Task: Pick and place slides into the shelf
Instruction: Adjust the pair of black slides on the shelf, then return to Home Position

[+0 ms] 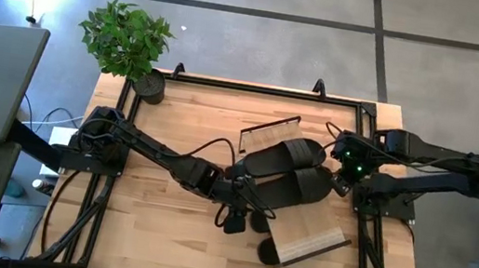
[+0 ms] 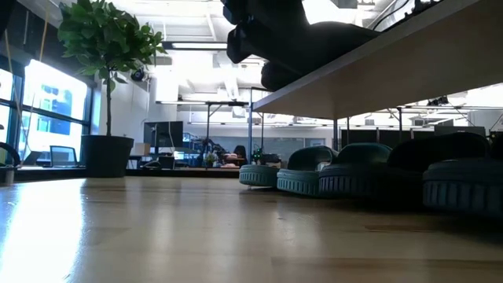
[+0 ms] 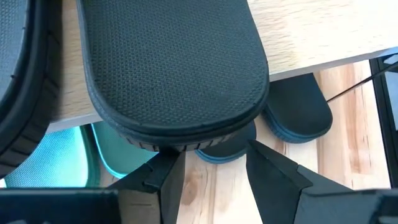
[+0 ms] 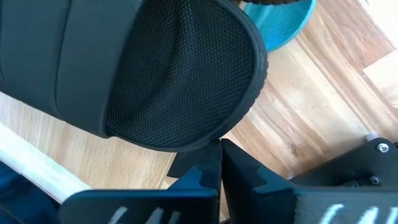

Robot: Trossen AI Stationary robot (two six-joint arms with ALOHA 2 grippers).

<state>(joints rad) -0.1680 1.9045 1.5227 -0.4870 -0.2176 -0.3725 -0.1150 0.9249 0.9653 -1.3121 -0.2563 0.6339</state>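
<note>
Two black slides [image 1: 286, 169] are seen lying side by side on the sloping light-wood top of the shelf [image 1: 315, 234], near table centre-right. Left gripper [image 3: 208, 165] is placed at the heel end of the nearer black slide [image 3: 174, 68]; its fingers [image 3: 171, 177] are held apart, w/ the heel edge just above them, and contact can't be confirmed. Right gripper [image 4: 219, 163] is positioned at the other end of the shelf, fingers pressed together w/ nothing btwn them, just below the rounded end of a black slide [image 4: 155, 74]. Under the shelf, sage-green slides [image 2: 314, 174] and darker ones are seen resting on the table [image 1: 159, 236]. A potted plant [image 1: 130, 43] is stood at the table's far left corner.
</note>
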